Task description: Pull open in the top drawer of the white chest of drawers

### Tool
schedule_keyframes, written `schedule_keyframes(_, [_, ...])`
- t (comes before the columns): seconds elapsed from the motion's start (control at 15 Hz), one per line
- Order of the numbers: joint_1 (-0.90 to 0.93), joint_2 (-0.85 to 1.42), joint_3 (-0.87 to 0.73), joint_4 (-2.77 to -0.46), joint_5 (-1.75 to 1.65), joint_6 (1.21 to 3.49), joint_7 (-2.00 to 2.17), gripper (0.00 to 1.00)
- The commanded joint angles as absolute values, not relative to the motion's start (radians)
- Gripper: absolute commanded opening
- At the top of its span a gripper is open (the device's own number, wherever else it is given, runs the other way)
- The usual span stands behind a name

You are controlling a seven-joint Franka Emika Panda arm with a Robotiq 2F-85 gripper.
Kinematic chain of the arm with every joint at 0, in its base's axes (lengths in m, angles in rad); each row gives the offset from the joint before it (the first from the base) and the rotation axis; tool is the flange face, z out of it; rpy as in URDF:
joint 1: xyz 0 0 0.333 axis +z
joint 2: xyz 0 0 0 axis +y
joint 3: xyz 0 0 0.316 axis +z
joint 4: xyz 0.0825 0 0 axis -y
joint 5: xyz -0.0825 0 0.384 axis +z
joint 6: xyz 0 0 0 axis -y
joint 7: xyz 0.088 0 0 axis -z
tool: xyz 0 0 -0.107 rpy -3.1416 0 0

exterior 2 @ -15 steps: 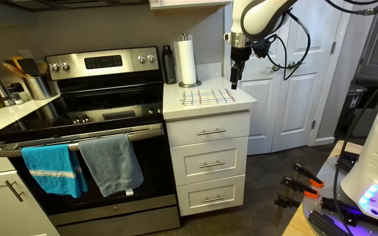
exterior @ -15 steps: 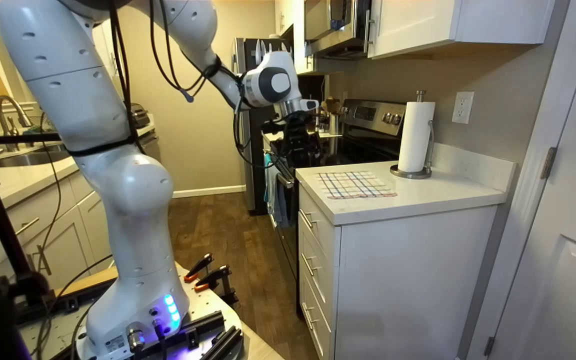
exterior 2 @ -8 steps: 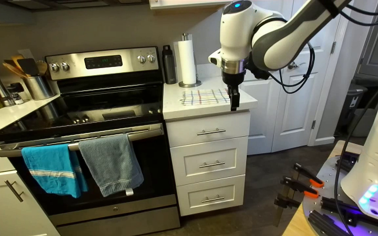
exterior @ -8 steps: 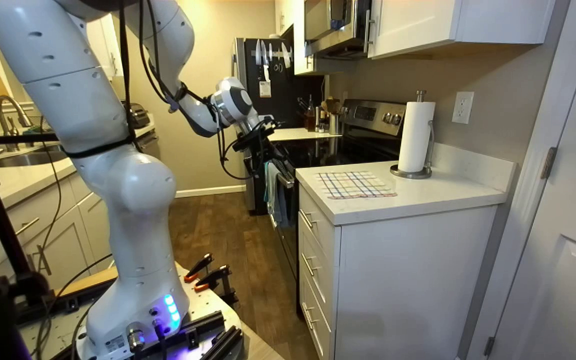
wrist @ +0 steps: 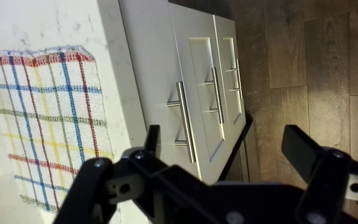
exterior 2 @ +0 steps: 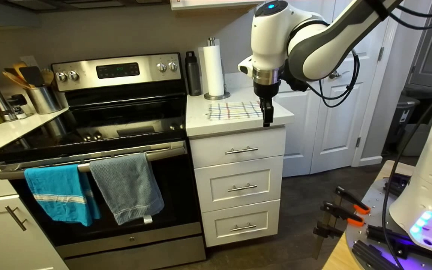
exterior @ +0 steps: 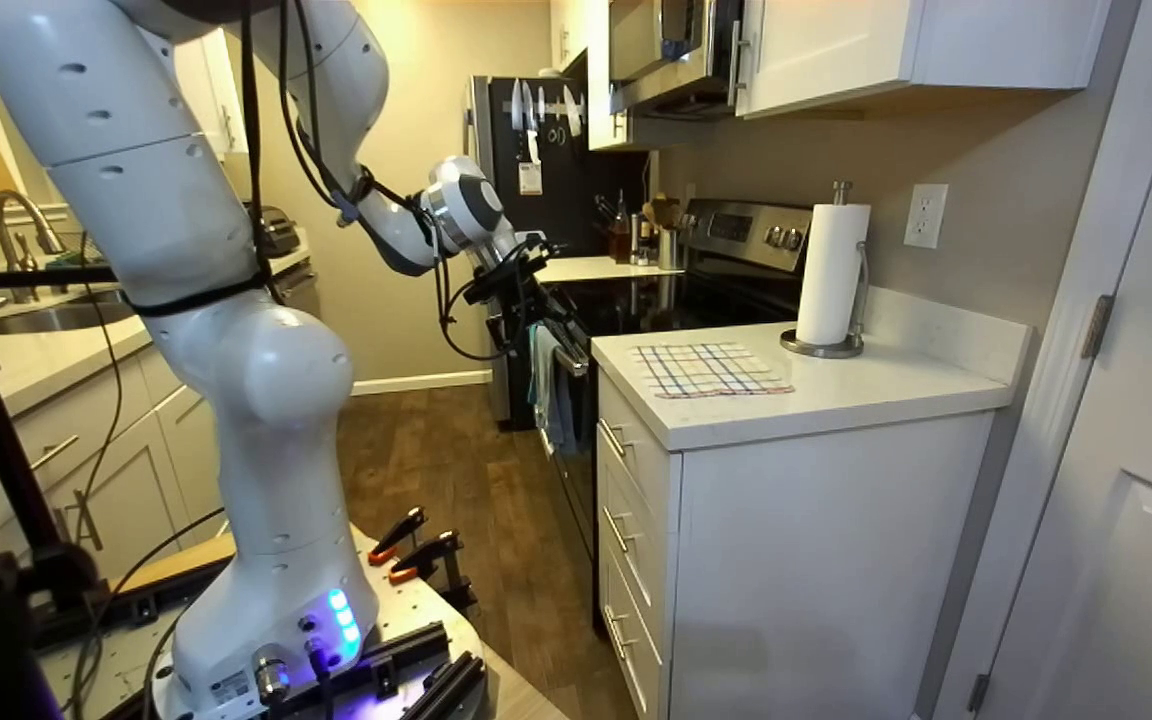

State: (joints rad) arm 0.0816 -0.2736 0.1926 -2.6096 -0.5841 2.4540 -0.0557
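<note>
The white chest of drawers (exterior: 826,570) stands under a pale countertop. Its top drawer (exterior 2: 214,150) is shut, with a bar handle (exterior 2: 241,150) on its flat front. In the wrist view, the top drawer (wrist: 151,71) and its handle (wrist: 185,121) lie ahead of my gripper (wrist: 224,137), which is open and empty. The handle shows between the two fingers, closer to the left finger (wrist: 153,137), with no contact seen. In an exterior view my gripper (exterior 2: 267,117) points down before the counter edge, above and right of the handle. It is tilted toward the chest in an exterior view (exterior: 564,325).
A checked cloth (exterior 2: 236,110) and a paper towel roll (exterior 2: 214,71) are on the countertop. The stove (exterior 2: 126,116) adjoins the chest, with towels (exterior 2: 128,187) on its oven handle. Lower drawers with bar handles (wrist: 218,95) sit below. Clamps (exterior 2: 341,212) stick out from the robot's base.
A second ago my gripper was higher, over the counter. By half a second ago it had drawn back, dropped and tilted toward the drawer fronts. Since then it has hardly moved.
</note>
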Motion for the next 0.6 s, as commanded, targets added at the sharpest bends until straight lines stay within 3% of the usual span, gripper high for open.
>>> schedule_keyframes(0.0, [0.089,-0.274,0.186,-2.609,-0.584,2.451,-0.056,1.0])
schedule_keyframes(0.53, [0.086,-0.227,0.258,-2.545,-0.738,2.344,0.009,1.0])
